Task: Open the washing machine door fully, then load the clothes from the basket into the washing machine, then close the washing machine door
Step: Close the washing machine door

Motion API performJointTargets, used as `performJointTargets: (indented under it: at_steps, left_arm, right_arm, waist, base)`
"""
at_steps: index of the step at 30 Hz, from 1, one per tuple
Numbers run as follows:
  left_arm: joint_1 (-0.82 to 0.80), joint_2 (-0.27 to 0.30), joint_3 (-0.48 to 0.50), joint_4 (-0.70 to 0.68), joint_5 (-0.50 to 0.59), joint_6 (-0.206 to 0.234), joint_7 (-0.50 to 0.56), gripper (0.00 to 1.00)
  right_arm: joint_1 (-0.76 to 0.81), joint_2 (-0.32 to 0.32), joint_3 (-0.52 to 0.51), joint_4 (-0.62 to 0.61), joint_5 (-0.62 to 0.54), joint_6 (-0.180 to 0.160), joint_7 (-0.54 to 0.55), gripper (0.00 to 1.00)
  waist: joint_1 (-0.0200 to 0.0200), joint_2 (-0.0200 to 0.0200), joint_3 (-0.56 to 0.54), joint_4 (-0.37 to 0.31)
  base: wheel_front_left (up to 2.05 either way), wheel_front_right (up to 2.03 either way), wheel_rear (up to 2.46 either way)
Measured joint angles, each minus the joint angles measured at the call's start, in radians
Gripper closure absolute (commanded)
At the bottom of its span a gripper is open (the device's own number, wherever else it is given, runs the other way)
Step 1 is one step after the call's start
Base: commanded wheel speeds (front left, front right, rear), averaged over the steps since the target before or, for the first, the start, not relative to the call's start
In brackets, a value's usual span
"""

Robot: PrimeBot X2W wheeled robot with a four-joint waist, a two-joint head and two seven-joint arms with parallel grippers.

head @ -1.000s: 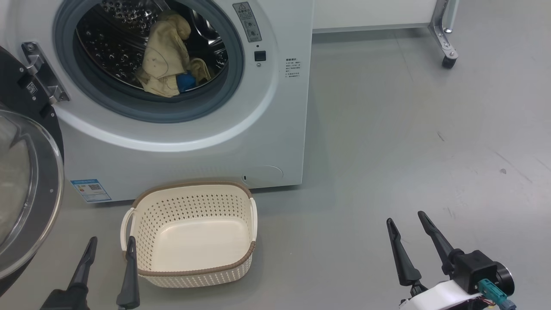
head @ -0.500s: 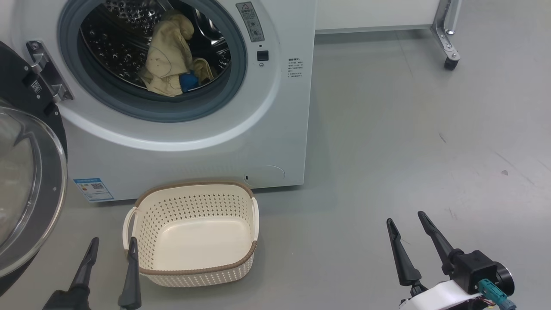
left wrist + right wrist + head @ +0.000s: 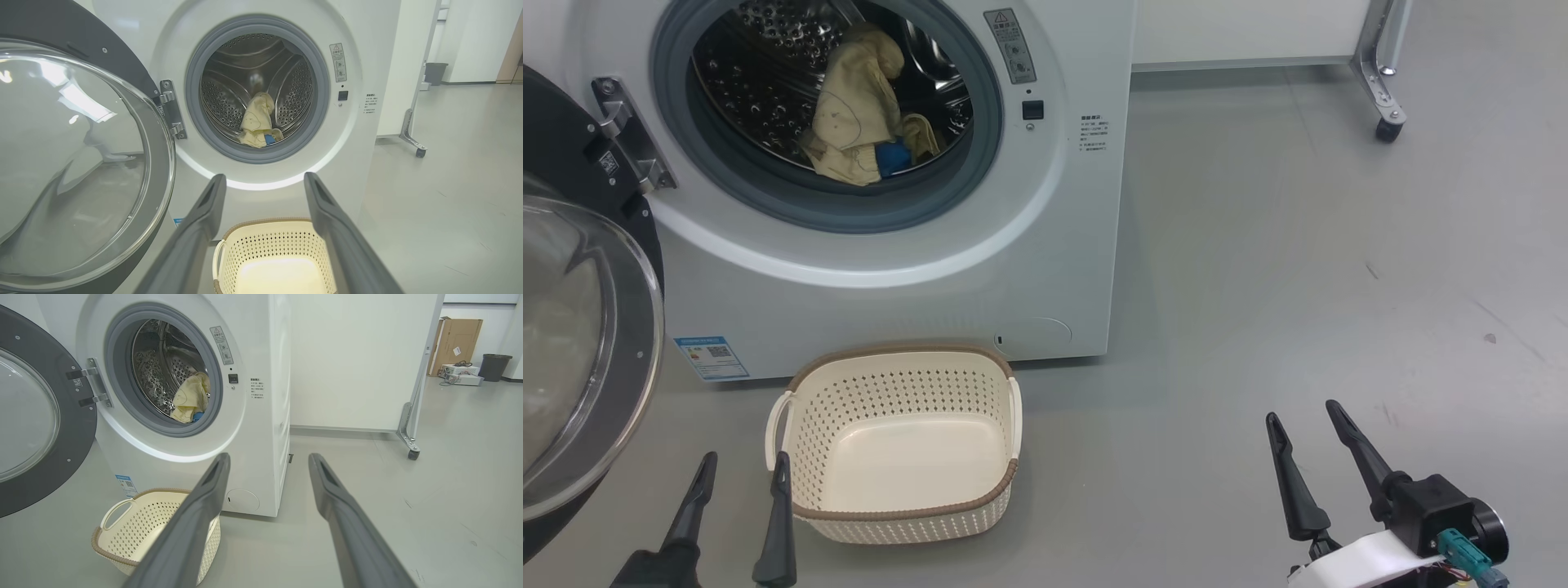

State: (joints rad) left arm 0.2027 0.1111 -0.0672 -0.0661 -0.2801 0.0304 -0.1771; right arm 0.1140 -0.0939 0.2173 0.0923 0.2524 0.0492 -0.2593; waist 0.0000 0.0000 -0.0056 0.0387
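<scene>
The white washing machine (image 3: 890,278) stands with its door (image 3: 580,351) swung wide to the left, glass bowl facing me. Cream-yellow clothes (image 3: 858,122) with a blue patch lie in the steel drum, also seen as clothes (image 3: 257,122) and clothes (image 3: 190,396). The cream basket (image 3: 898,445) sits on the floor before the machine with nothing in it. My left gripper (image 3: 747,457) is open just left of the basket's near corner; in its wrist view the left gripper (image 3: 264,176) points at the drum over the basket (image 3: 278,249). My right gripper (image 3: 1300,411) is open above bare floor, well right of the basket.
A white partition on a metal leg with a castor (image 3: 1387,129) stands right of the machine. Farther off are a cardboard box (image 3: 455,341) and a dark bin (image 3: 494,367). Grey floor (image 3: 1298,269) stretches to the right.
The whole head picture has slid slightly right and down, so the camera has moved. Both grippers stay open in the same places; clothes, basket and door are unchanged.
</scene>
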Motion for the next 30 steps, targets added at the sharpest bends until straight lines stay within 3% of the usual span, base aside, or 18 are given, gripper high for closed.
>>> performJointTargets:
  at_steps: [18,30]
  left_arm:
    - [-0.002,-0.006,-0.027,0.000,0.000,0.000,0.000,0.00]
    - [-0.002,-0.008,-0.031,0.004,0.000,0.004,0.000,0.00]
  right_arm:
    - [0.022,-0.011,-0.011,-0.013,0.000,0.000,0.000,0.00]
    - [0.023,-0.017,-0.009,-0.021,0.000,0.000,0.000,0.00]
  waist:
    - [0.0000,0.0000,-0.004,0.148]
    - [0.0000,0.0000,-0.007,0.303]
  base:
    - [0.00,0.00,0.00]
    - [0.00,0.00,0.00]
